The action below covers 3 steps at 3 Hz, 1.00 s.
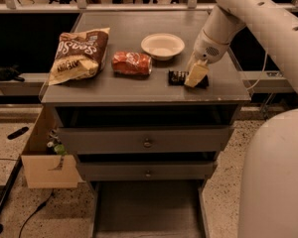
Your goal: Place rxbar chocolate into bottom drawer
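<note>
The rxbar chocolate (177, 77) is a small dark bar lying flat on the grey cabinet top, right of centre near the front edge. My gripper (196, 76) hangs from the white arm at the upper right. It is down at the bar's right half and covers its middle. The bottom drawer (146, 209) is pulled out at floor level below the two upper drawers, and its flat grey floor is bare.
On the cabinet top (139, 90) are a brown-and-cream chip bag (79, 56) at the left, an orange-red drink can in the middle and a white bowl (162, 45) behind. A cardboard box (44, 160) stands left of the cabinet. My white base (275, 182) fills the right.
</note>
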Available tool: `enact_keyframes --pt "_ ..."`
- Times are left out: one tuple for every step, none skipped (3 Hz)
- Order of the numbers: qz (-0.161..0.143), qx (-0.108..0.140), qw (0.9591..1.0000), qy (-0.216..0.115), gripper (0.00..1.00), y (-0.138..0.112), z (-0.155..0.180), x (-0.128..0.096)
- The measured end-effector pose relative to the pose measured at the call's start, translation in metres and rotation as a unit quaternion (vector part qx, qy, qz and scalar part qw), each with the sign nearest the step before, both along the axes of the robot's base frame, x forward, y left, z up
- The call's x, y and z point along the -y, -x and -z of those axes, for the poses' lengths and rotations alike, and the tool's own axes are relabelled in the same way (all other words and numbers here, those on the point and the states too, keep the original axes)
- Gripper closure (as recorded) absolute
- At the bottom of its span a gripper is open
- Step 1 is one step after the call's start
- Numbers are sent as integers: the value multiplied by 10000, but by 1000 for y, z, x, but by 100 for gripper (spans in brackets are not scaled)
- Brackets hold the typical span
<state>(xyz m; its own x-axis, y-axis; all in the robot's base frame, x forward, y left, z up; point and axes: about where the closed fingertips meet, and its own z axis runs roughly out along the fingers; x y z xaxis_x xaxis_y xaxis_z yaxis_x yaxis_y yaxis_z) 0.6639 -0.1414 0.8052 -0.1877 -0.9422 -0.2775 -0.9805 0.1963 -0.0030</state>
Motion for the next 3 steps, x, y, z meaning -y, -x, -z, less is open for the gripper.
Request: enact_keyframes --pt "0 0 10000 0 100 0 0 0" --pt "0 0 10000 0 100 0 -12 0" --pt "0 1 10000 0 100 0 -21 0"
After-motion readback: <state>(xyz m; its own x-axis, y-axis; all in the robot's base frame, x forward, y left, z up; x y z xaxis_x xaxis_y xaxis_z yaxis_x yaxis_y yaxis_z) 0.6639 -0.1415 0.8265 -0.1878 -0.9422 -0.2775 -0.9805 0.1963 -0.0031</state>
